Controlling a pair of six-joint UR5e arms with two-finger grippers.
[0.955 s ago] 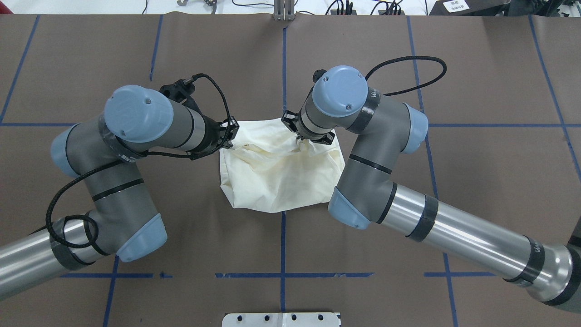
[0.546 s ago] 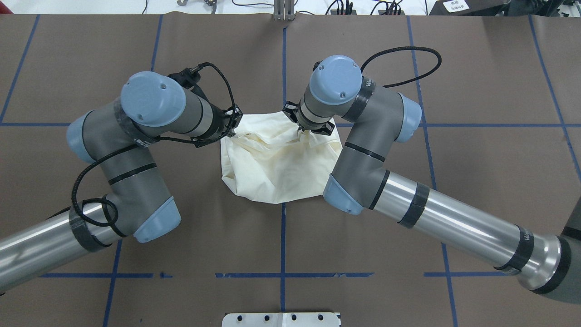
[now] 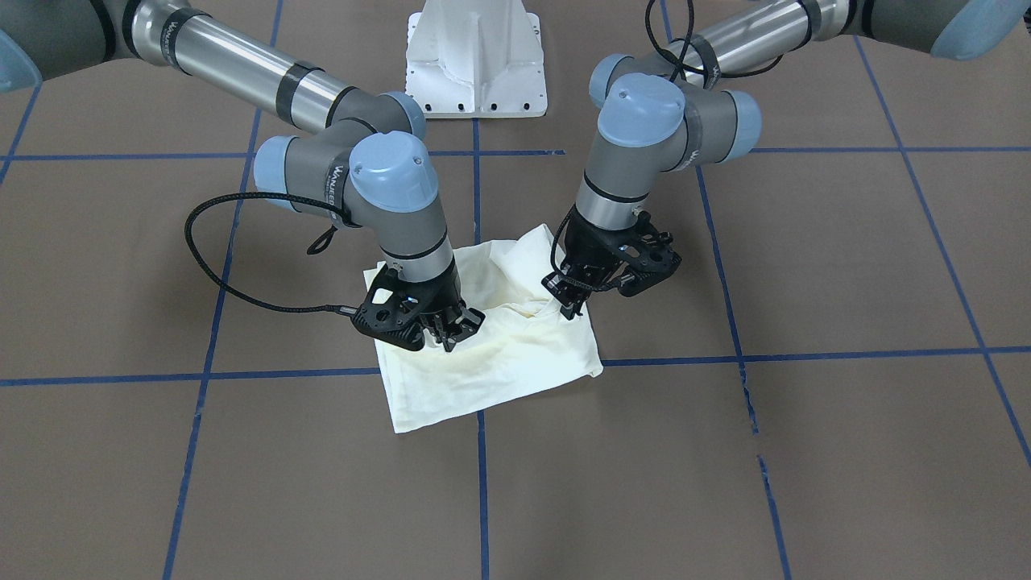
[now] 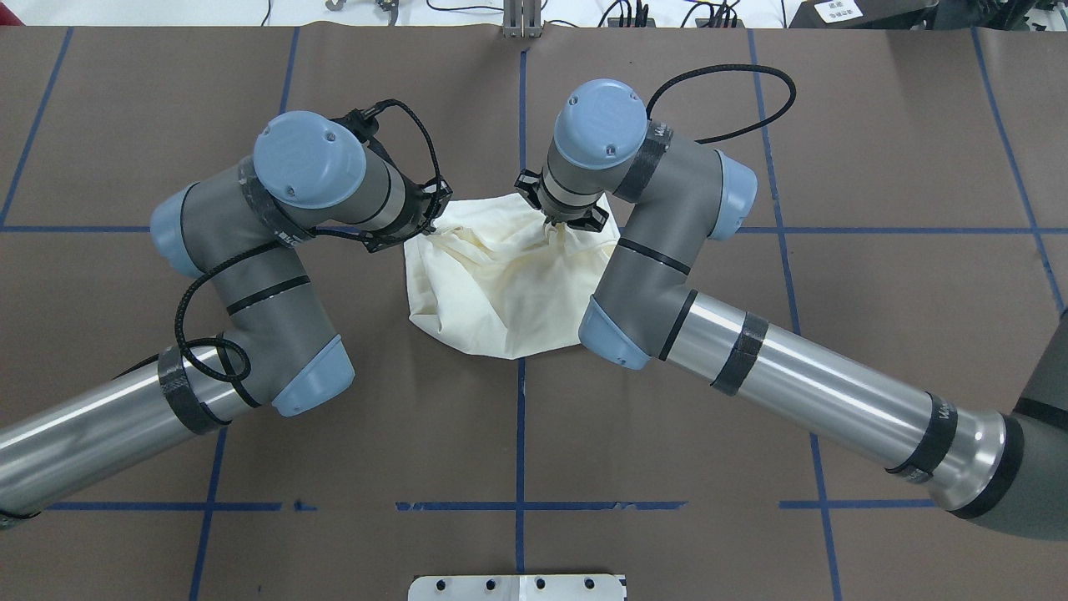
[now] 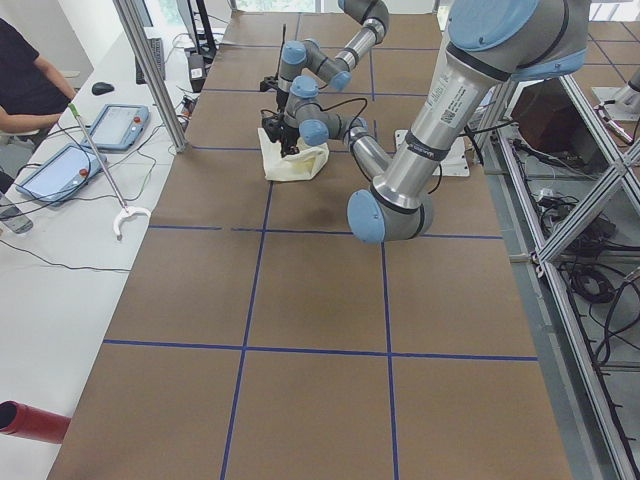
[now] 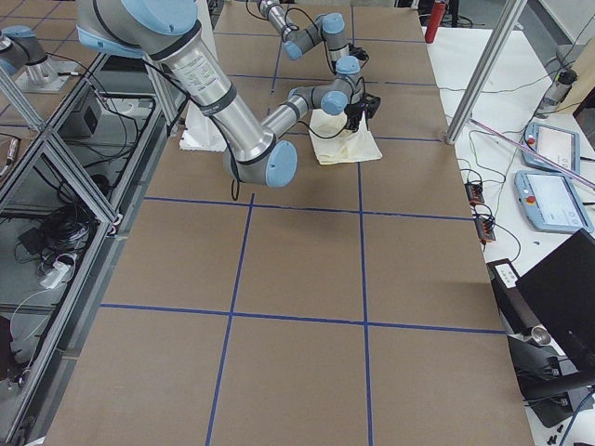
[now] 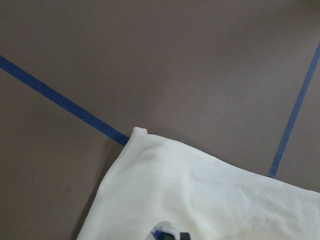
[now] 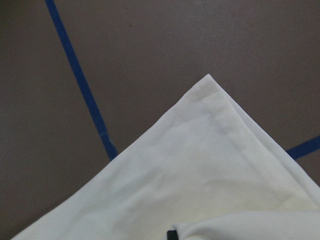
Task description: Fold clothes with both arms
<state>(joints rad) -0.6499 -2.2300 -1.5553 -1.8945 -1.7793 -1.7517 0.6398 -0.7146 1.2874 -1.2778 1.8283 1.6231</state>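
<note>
cream cotton is seen gathered into a rough folded square: the t-shirt (image 4: 501, 288) is laid plain side up around the middle of the table (image 4: 375, 434), well apart from all its edges. it is set astride the central blue tape line (image 4: 520, 434). its edge farthest from the robot is lapped over the crossing tape line (image 4: 834, 229), while the edge nearest the robot is rounded and puffed. the table is covered in brown paper.

the left gripper (image 4: 427, 225) is set at the shirt's far corner on the robot's left. its fingers are pressed together on a pinch of fabric, with bunched folds beside them in the front-facing view. the right gripper (image 4: 557, 227) is planted near the far edge, right of the centre line. its fingers are likewise pinched on a gather of cloth, from which creases are spread. both grippers are pointed downward. the left arm (image 4: 250, 275) and the right arm (image 4: 659, 267) are bent over the garment from either side.

in the left wrist view a soft corner of the shirt is shown lying on the brown paper, touching a tape line. in the right wrist view a stitched, hemmed corner is shown flat on the table.

the white pedestal base (image 3: 477, 56) is fixed at the robot's edge of the table. in the left side view a person (image 5: 25, 80) is seen at a white side bench, where two control pendants (image 5: 115, 125) are laid.
</note>
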